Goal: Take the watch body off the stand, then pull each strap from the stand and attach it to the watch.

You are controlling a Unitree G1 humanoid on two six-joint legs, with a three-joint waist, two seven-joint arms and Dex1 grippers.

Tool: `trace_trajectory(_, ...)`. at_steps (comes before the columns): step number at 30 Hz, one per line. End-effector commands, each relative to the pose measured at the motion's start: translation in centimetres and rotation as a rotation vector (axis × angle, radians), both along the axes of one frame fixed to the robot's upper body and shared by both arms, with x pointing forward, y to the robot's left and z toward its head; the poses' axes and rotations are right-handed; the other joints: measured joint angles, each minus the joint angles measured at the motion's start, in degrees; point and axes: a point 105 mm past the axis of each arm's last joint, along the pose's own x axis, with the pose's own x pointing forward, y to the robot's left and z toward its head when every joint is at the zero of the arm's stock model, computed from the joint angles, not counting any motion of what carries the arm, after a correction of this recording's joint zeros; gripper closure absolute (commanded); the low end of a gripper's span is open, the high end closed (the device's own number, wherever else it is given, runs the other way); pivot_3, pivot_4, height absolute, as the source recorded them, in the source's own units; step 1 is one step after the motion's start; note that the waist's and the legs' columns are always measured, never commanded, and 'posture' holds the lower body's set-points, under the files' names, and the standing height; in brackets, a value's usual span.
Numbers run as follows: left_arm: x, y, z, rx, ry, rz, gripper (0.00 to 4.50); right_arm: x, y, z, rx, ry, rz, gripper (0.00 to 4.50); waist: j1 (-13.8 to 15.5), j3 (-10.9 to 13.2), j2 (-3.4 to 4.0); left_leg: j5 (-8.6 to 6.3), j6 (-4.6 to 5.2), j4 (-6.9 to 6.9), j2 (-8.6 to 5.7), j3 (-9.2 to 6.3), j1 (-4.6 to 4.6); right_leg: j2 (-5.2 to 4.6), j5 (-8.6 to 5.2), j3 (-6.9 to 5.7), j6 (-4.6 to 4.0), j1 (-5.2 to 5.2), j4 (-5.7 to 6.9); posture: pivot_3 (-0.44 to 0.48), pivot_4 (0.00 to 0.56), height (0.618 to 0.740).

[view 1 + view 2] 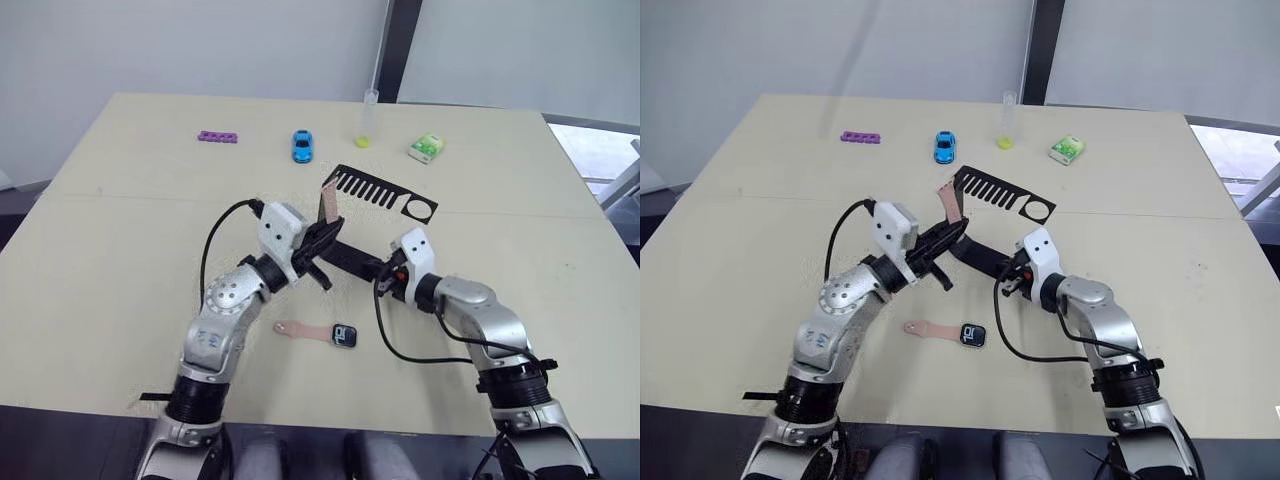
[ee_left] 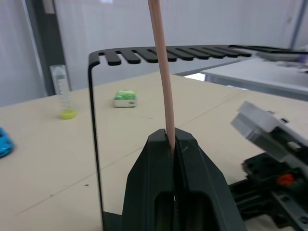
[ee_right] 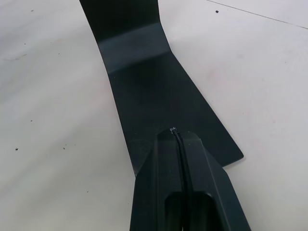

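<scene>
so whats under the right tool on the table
The flat black foot of the stand lies under the right tool, whose fingers are shut and resting on it. Whether they press it down can't be seen; the tool covers the contact spot.

The thin black sheet-metal stand (image 1: 383, 190) is mid-table; the squarish dark watch body (image 1: 344, 335) lies nearer the robot, with one pale pink strap (image 1: 299, 330) attached at its left.
</scene>
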Motion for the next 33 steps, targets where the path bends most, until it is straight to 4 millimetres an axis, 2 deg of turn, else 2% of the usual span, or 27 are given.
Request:
trace_trajectory(1, -2.3, 0.2, 1.0, 0.013, 0.036, -0.227, 4.46, -1.8, -0.6, 1.9, 0.022, -0.083, 0.047, 4.5, 0.01, 0.02, 0.03, 0.0, 0.0, -0.02, 0.0, -0.01, -0.01, 0.0, 0.0, -0.01, 0.0, 0.0, 0.0, 0.0, 0.15, 0.74)
trace_trajectory(4, -3.4, 0.4, 0.9, 0.055, 0.09, -0.371, 4.46, -4.4, -1.5, 3.5, 0.058, -0.119, 0.114, 4.5, 0.11, 0.08, 0.11, 0.0, 0.0, -0.02, -0.03, -0.06, -0.13, -0.01, 0.0, -0.05, 0.0, -0.03, -0.09, 0.0, 0.15, 0.74)
trace_trajectory(9, -4.3, 0.7, 1.2, 0.081, 0.163, -0.525, 4.46, -7.9, -4.2, 5.4, 0.106, -0.092, 0.147, 4.5, 0.14, 0.09, 0.12, -0.03, 0.06, 0.0, -0.07, -0.09, -0.16, -0.07, 0.0, -0.08, 0.01, 0.08, -0.26, 0.0, 0.15, 0.74)
trace_trajectory(10, -4.5, 0.7, 1.2, 0.093, 0.173, -0.557, 4.5, -8.6, -4.5, 6.0, 0.133, -0.078, 0.164, 3.98, 0.06, 0.1, 0.12, -0.03, 0.06, -0.01, -0.07, -0.09, -0.16, -0.07, 0.0, -0.08, 0.01, 0.07, -0.26, 0.0, 0.15, 0.74)
trace_trajectory(11, -4.7, 0.6, 1.2, 0.102, 0.18, -0.585, 4.5, -9.4, -4.5, 6.6, 0.17, -0.064, 0.191, 3.75, -0.02, 0.11, 0.14, -0.02, 0.04, -0.02, -0.03, -0.09, -0.13, -0.02, 0.0, -0.07, 0.01, 0.06, -0.28, 0.0, 0.15, 0.74)
trace_trajectory(16, -5.2, -0.2, 1.6, 0.117, 0.202, -0.723, 4.5, -13.7, -3.8, 11.4, 0.487, 0.036, 0.406, 1.41, -0.08, 0.19, 0.12, -0.05, 0.11, -0.06, 0.02, -0.08, -0.08, 0.05, 0.0, -0.03, 0.0, 0.07, -0.32, 0.0, 0.15, 0.74)
trace_trajectory(19, -5.4, -1.0, 1.4, 0.154, 0.17, -0.783, 4.5, -14.5, -3.6, 12.9, 0.595, 0.071, 0.463, 0.04, 0.06, 0.24, 0.04, -0.1, 0.22, -0.05, 0.01, -0.1, -0.08, 0.03, 0.0, -0.04, 0.0, 0.09, -0.39, 0.0, 0.15, 0.74)
trace_trajectory(24, -5.4, -2.2, 1.8, 0.131, 0.165, -0.848, 4.5, -13.1, -2.4, 13.7, 0.618, 0.047, 0.426, 0.04, 0.03, 0.27, 0.0, -0.09, 0.24, -0.03, 0.0, -0.07, -0.18, 0.02, 0.0, -0.02, 0.0, 0.1, -0.64, 0.0, 0.15, 0.74)
trace_trajectory(33, -5.3, -2.5, 1.8, 0.13, 0.161, -0.861, 4.5, -12.4, 0.0, 14.0, 0.664, 0.031, 0.453, 0.04, 0.09, 0.27, 0.0, -0.04, 0.14, -0.03, 0.03, -0.09, -0.23, 0.02, 0.0, -0.03, 0.01, 0.03, -0.63, 0.0, 0.15, 0.74)
